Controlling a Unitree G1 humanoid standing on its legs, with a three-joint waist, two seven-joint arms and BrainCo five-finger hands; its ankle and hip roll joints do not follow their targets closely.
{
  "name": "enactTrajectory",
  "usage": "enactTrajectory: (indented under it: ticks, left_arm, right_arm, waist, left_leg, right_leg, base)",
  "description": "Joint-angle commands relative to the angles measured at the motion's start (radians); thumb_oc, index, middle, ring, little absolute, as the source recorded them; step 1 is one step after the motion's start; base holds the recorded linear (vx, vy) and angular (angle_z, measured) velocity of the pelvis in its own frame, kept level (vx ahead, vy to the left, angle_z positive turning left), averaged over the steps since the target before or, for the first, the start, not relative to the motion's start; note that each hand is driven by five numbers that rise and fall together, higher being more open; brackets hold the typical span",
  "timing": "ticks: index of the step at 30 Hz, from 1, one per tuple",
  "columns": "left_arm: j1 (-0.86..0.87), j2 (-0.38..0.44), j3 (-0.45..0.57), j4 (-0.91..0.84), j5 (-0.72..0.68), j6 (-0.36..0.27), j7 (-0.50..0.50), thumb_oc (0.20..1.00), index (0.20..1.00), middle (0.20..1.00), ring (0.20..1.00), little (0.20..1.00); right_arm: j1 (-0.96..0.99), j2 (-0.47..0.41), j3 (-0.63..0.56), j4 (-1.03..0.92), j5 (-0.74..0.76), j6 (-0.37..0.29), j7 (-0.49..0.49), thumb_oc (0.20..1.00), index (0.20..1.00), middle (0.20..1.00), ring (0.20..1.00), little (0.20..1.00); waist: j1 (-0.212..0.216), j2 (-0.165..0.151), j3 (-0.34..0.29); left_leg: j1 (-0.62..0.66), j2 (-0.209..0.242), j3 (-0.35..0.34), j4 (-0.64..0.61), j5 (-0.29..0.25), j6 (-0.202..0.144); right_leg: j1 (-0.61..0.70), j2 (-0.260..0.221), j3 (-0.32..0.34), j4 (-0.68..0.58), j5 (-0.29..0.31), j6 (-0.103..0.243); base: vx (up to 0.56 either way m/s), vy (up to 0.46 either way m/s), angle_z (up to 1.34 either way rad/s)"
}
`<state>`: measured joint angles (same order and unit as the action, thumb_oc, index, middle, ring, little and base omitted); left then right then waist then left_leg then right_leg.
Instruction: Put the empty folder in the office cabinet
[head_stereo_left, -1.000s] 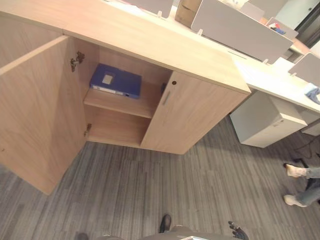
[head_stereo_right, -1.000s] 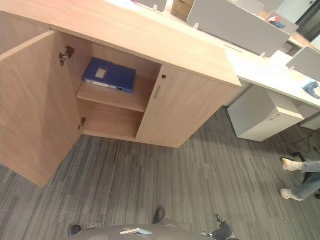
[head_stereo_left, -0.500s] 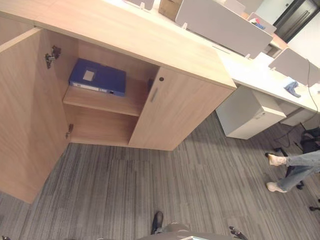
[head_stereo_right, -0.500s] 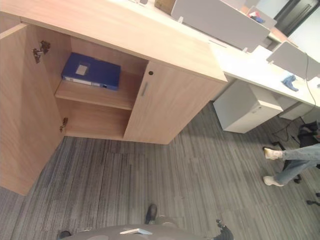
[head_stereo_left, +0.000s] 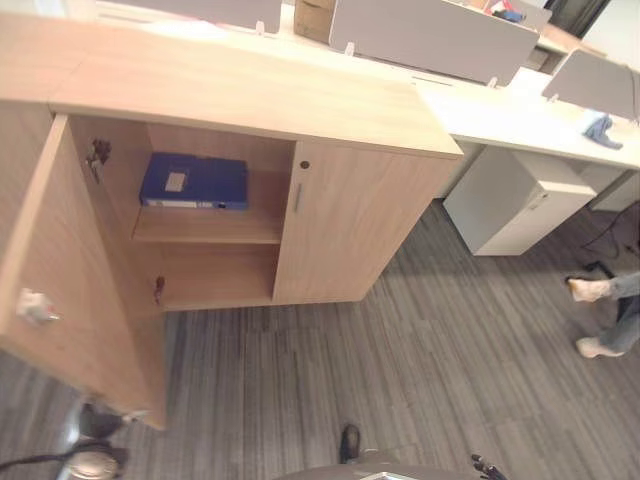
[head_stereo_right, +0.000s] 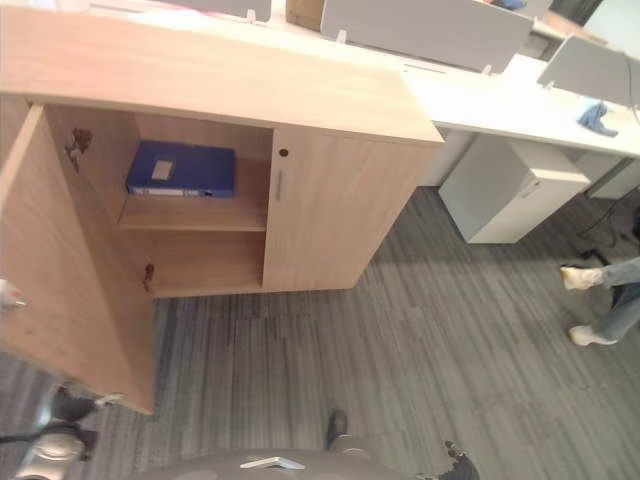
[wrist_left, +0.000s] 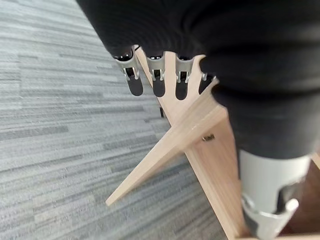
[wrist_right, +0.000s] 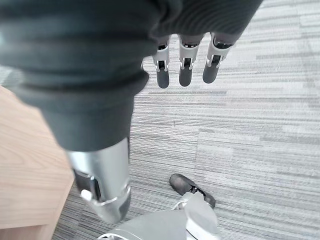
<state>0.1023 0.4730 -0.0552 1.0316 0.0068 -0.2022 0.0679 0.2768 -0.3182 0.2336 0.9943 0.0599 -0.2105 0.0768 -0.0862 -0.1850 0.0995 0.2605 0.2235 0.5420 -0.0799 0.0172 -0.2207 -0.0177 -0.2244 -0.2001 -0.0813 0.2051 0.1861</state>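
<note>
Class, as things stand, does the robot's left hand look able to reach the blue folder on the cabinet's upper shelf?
Probably not from here. The left hand hangs low by the open wooden door, fingers relaxed, while the blue folder lies back on the upper shelf. The cabinet opening itself is unobstructed.

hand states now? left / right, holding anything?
Left hand: open, fingers straight, holding nothing, beside the edge of the cabinet door.
Right hand: open, fingers straight, holding nothing, above the floor.

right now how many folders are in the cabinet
1: a blue folder lying flat on the upper shelf behind the open left door. The closed right door may hide more.
</note>
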Motion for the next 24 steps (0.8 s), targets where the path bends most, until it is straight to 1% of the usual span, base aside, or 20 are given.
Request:
enactTrajectory:
  ticks: [1, 4, 6, 7, 8, 9, 10, 11, 14, 16, 17, 18, 20, 22, 23, 24]
  left_arm:
    - [-0.113, 0.077, 0.007, 0.027, -0.031, -0.050, 0.006, 1.000, 1.000, 1.000, 1.000, 1.000]
    - [-0.121, 0.054, -0.002, 0.028, -0.052, -0.050, 0.009, 1.000, 1.000, 1.000, 1.000, 1.000]
    - [-0.137, 0.055, -0.003, 0.017, -0.069, -0.050, 0.015, 1.000, 1.000, 1.000, 1.000, 1.000]
    - [-0.137, 0.055, -0.003, 0.017, -0.069, -0.050, 0.015, 1.000, 1.000, 1.000, 1.000, 1.000]
    - [-0.146, 0.058, -0.005, 0.017, -0.072, -0.050, 0.016, 1.000, 1.000, 1.000, 1.000, 1.000]
    - [-0.163, 0.067, -0.005, 0.021, -0.077, -0.050, 0.019, 1.000, 1.000, 1.000, 1.000, 1.000]
    - [-0.201, 0.094, 0.004, 0.030, -0.094, -0.047, 0.029, 1.000, 1.000, 1.000, 1.000, 1.000]
    - [-0.223, 0.108, 0.009, 0.036, -0.105, -0.046, 0.035, 1.000, 1.000, 1.000, 1.000, 1.000]
    - [-0.271, 0.146, 0.019, 0.070, -0.118, -0.046, 0.045, 1.000, 1.000, 1.000, 1.000, 1.000]
    - [-0.271, 0.146, 0.019, 0.070, -0.118, -0.046, 0.045, 1.000, 1.000, 1.000, 1.000, 1.000]
    - [-0.338, 0.197, 0.039, 0.108, -0.156, -0.038, 0.057, 1.000, 1.000, 1.000, 1.000, 1.000]
    - [-0.381, 0.217, 0.064, 0.155, -0.206, -0.031, 0.066, 1.000, 1.000, 1.000, 1.000, 1.000]
    - [-0.406, 0.236, 0.082, 0.165, -0.244, -0.027, 0.065, 1.000, 1.000, 1.000, 1.000, 1.000]
    - [-0.415, 0.246, 0.079, 0.172, -0.247, -0.027, 0.062, 1.000, 1.000, 1.000, 1.000, 1.000]
    - [-0.420, 0.256, 0.063, 0.160, -0.236, -0.024, 0.056, 1.000, 1.000, 1.000, 1.000, 1.000]
    - [-0.420, 0.256, 0.063, 0.160, -0.236, -0.024, 0.056, 1.000, 1.000, 1.000, 1.000, 1.000]
  right_arm:
    - [-0.063, -0.059, -0.019, 0.033, 0.001, -0.007, -0.033, 1.000, 1.000, 1.000, 1.000, 1.000]
    - [-0.070, -0.071, -0.034, 0.039, 0.000, -0.008, -0.042, 1.000, 1.000, 1.000, 1.000, 1.000]
    - [-0.068, -0.084, -0.044, 0.030, 0.000, -0.010, -0.045, 1.000, 1.000, 1.000, 1.000, 1.000]
    - [-0.068, -0.084, -0.044, 0.030, 0.000, -0.010, -0.045, 1.000, 1.000, 1.000, 1.000, 1.000]
    - [-0.067, -0.089, -0.046, 0.026, 0.000, -0.009, -0.045, 1.000, 1.000, 1.000, 1.000, 1.000]
    - [-0.065, -0.098, -0.049, 0.020, -0.002, -0.010, -0.046, 1.000, 1.000, 1.000, 1.000, 1.000]
    - [-0.059, -0.116, -0.055, 0.016, -0.007, -0.011, -0.048, 1.000, 1.000, 1.000, 1.000, 1.000]
    - [-0.057, -0.124, -0.056, 0.013, -0.010, -0.010, -0.049, 1.000, 1.000, 1.000, 1.000, 1.000]
    - [-0.053, -0.139, -0.055, 0.004, -0.017, -0.011, -0.051, 1.000, 1.000, 1.000, 1.000, 1.000]
    - [-0.053, -0.139, -0.055, 0.004, -0.017, -0.011, -0.051, 1.000, 1.000, 1.000, 1.000, 1.000]
    - [-0.044, -0.158, -0.053, -0.019, -0.024, -0.013, -0.053, 1.000, 1.000, 1.000, 1.000, 1.000]
    - [-0.041, -0.162, -0.054, -0.015, -0.027, -0.013, -0.057, 1.000, 1.000, 1.000, 1.000, 1.000]
    - [-0.034, -0.169, -0.059, -0.026, -0.034, -0.013, -0.060, 1.000, 1.000, 1.000, 1.000, 1.000]
    - [-0.032, -0.172, -0.064, -0.031, -0.034, -0.014, -0.064, 1.000, 1.000, 1.000, 1.000, 1.000]
    - [-0.022, -0.174, -0.071, -0.028, -0.040, -0.016, -0.068, 1.000, 1.000, 1.000, 1.000, 1.000]
    - [-0.022, -0.174, -0.071, -0.028, -0.040, -0.016, -0.068, 1.000, 1.000, 1.000, 1.000, 1.000]
  waist:
    - [-0.028, -0.023, -0.023]
    - [-0.042, 0.010, -0.038]
    - [-0.055, 0.033, -0.045]
    - [-0.055, 0.033, -0.045]
    - [-0.059, 0.040, -0.049]
    - [-0.066, 0.048, -0.054]
    - [-0.078, 0.064, -0.059]
    - [-0.083, 0.071, -0.063]
    - [-0.092, 0.081, -0.071]
    - [-0.092, 0.081, -0.071]
    - [-0.100, 0.091, -0.079]
    - [-0.102, 0.100, -0.083]
    - [-0.103, 0.106, -0.086]
    - [-0.104, 0.109, -0.087]
    - [-0.103, 0.118, -0.089]
    - [-0.103, 0.118, -0.089]
  left_leg:
    - [-0.035, -0.049, -0.082, -0.007, -0.071, 0.091]
    - [-0.044, -0.039, -0.081, -0.007, -0.061, 0.085]
    - [-0.052, -0.029, -0.076, -0.007, -0.051, 0.077]
    - [-0.052, -0.029, -0.076, -0.007, -0.051, 0.077]
    - [-0.058, -0.026, -0.075, -0.007, -0.047, 0.075]
    - [-0.061, -0.022, -0.073, -0.007, -0.044, 0.071]
    - [-0.069, -0.014, -0.072, -0.007, -0.037, 0.064]
    - [-0.073, -0.012, -0.073, -0.007, -0.033, 0.061]
    - [-0.080, -0.008, -0.071, -0.007, -0.030, 0.055]
    - [-0.080, -0.008, -0.071, -0.007, -0.030, 0.055]
    - [-0.087, -0.003, -0.075, -0.007, -0.025, 0.048]
    - [-0.091, -0.002, -0.081, -0.007, -0.021, 0.045]
    - [-0.094, -0.002, -0.088, -0.007, -0.021, 0.044]
    - [-0.096, -0.002, -0.093, -0.007, -0.020, 0.044]
    - [-0.100, -0.003, -0.113, -0.007, -0.020, 0.045]
    - [-0.100, -0.003, -0.113, -0.007, -0.020, 0.045]
  right_leg:
    - [-0.047, -0.043, -0.013, 0.009, 0.025, 0.054]
    - [-0.051, -0.033, -0.009, 0.007, 0.013, 0.048]
    - [-0.057, -0.024, -0.002, 0.007, 0.005, 0.043]
    - [-0.057, -0.024, -0.002, 0.007, 0.005, 0.043]
    - [-0.062, -0.020, 0.000, 0.006, 0.003, 0.042]
    - [-0.065, -0.016, 0.002, 0.006, 0.000, 0.040]
    - [-0.069, -0.010, 0.001, 0.005, -0.005, 0.038]
    - [-0.071, -0.008, 0.000, 0.004, -0.006, 0.037]
    - [-0.074, -0.004, -0.003, 0.002, -0.008, 0.036]
    - [-0.074, -0.004, -0.003, 0.002, -0.008, 0.036]
    - [-0.073, -0.002, -0.009, 0.001, -0.012, 0.035]
    - [-0.069, -0.001, -0.015, 0.000, -0.016, 0.034]
    - [-0.064, -0.003, -0.023, 0.001, -0.021, 0.032]
    - [-0.060, -0.004, -0.027, 0.002, -0.024, 0.032]
    - [-0.046, -0.006, -0.035, 0.008, -0.037, 0.027]
    - [-0.046, -0.006, -0.035, 0.008, -0.037, 0.027]
  base:
    - [0.09, -0.052, -0.07]
    - [0.07, -0.037, -0.05]
    - [0.04, -0.030, -0.10]
    - [0.02, -0.023, -0.17]
    - [0.03, -0.021, -0.23]
    - [0.06, -0.031, -0.24]
    - [0.06, -0.021, -0.13]
    - [0.05, -0.020, -0.02]
    - [0.00, 0.000, 0.00]
    - [0.02, -0.012, -0.01]
    - [0.05, -0.029, -0.03]
    - [0.06, -0.030, -0.02]
    - [0.02, -0.003, 0.00]
    - [0.00, 0.000, 0.00]
    - [0.00, 0.000, 0.00]
    - [0.01, -0.008, 0.09]
